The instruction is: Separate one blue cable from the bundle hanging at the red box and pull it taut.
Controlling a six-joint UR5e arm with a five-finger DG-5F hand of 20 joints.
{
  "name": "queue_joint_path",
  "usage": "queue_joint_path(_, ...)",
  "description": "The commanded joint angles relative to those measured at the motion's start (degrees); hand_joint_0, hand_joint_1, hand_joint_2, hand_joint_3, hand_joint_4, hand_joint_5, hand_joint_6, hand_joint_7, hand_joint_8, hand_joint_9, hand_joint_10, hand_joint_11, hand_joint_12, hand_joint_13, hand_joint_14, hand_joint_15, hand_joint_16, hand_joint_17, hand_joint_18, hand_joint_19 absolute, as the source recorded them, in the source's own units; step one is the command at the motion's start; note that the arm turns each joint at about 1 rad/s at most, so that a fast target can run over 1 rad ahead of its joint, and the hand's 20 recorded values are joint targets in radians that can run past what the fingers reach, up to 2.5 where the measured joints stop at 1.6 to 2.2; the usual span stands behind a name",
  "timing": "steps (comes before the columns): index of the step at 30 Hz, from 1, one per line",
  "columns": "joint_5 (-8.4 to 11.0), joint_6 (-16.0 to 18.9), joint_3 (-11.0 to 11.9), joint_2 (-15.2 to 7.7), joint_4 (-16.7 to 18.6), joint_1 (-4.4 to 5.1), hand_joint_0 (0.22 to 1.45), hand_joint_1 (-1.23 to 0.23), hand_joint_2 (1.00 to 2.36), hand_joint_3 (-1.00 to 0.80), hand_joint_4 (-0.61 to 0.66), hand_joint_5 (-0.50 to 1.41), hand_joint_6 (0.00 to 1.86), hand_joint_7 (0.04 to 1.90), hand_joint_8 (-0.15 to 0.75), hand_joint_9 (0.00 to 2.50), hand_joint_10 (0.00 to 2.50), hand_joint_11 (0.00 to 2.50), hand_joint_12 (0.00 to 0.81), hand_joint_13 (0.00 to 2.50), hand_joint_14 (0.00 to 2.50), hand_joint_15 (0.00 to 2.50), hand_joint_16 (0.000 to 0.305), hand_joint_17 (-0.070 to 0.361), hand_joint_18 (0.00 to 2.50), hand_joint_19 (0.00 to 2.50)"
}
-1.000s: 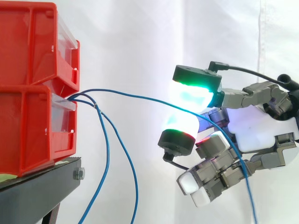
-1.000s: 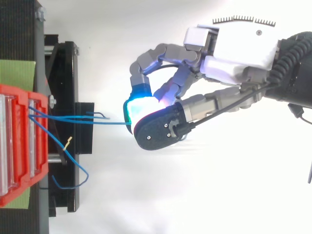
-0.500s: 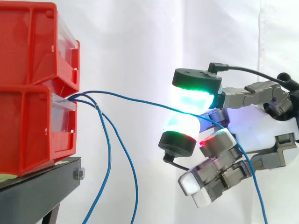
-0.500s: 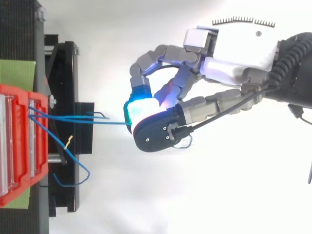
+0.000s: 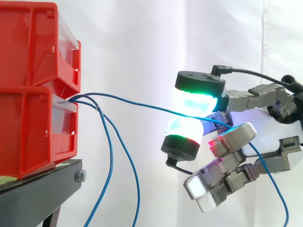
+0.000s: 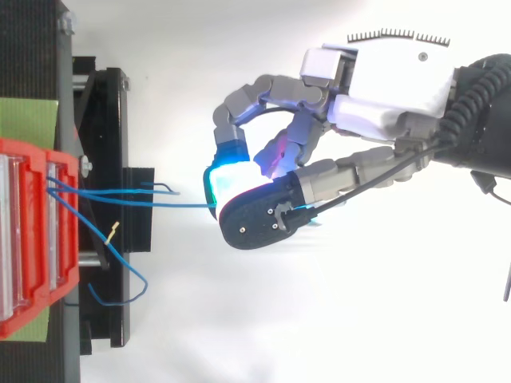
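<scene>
Before the white curtain (image 5: 142, 38) we see red bins (image 5: 28, 118) stacked by the right edge of the black stand (image 5: 38, 194). The hand (image 6: 391, 84) pinches one blue cable (image 5: 142, 102) between glowing pads (image 5: 195, 101); the cable runs almost straight from the lower bin's front, while two other cables (image 5: 110, 156) hang slack

Glossy red plastic bins (image 5: 28, 109) with clear plastic fronts; matt black metal stand (image 5: 42, 191); white cloth curtain (image 5: 142, 42); smooth-sheathed blue cable (image 5: 142, 102); robot hand (image 5: 270, 126) with matt grey links and translucent pads (image 5: 194, 101).
</scene>
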Motion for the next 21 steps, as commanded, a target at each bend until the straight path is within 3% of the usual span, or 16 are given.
queue_joint_path(1, -0.02, 0.0, -0.1, 0.0, 0.0, 0.09, 0.63, -0.71, 1.02, -0.29, 0.07, -0.17, 0.92, 1.20, 0.257, 1.56, 0.01, 1.72, 0.332, 0.97, 0.02, 0.53, 0.043, 0.098, 0.69, 0.46)
queue_joint_path(9, 0.07, 0.0, -0.1, 0.0, -0.1, 0.09, 0.63, -0.70, 1.02, -0.30, 0.08, -0.17, 0.92, 1.17, 0.258, 1.58, 0.01, 1.83, 0.337, 0.98, 0.02, 0.54, 0.043, 0.097, 0.70, 0.47)
queue_joint_path(11, 0.07, 0.0, -0.1, 0.0, -0.1, 0.09, 0.63, -0.69, 1.02, -0.31, 0.09, -0.17, 0.92, 1.18, 0.258, 1.58, 0.06, 1.83, 0.336, 0.98, 0.02, 0.55, 0.043, 0.098, 0.70, 0.47)
queue_joint_path(12, 0.07, 0.0, -0.1, 0.0, -0.1, 0.09, 0.63, -0.69, 1.02, -0.31, 0.09, -0.17, 0.92, 1.18, 0.264, 1.56, 0.20, 1.79, 0.340, 1.00, 0.02, 0.56, 0.043, 0.098, 0.70, 0.47)
queue_joint_path(21, 0.07, 0.0, -0.1, 0.0, -0.1, 0.09, 0.62, -0.64, 1.01, -0.38, 0.15, -0.18, 0.92, 1.16, 0.275, 1.55, 0.30, 1.74, 0.343, 0.98, 0.02, 0.57, 0.044, 0.099, 0.69, 0.48)
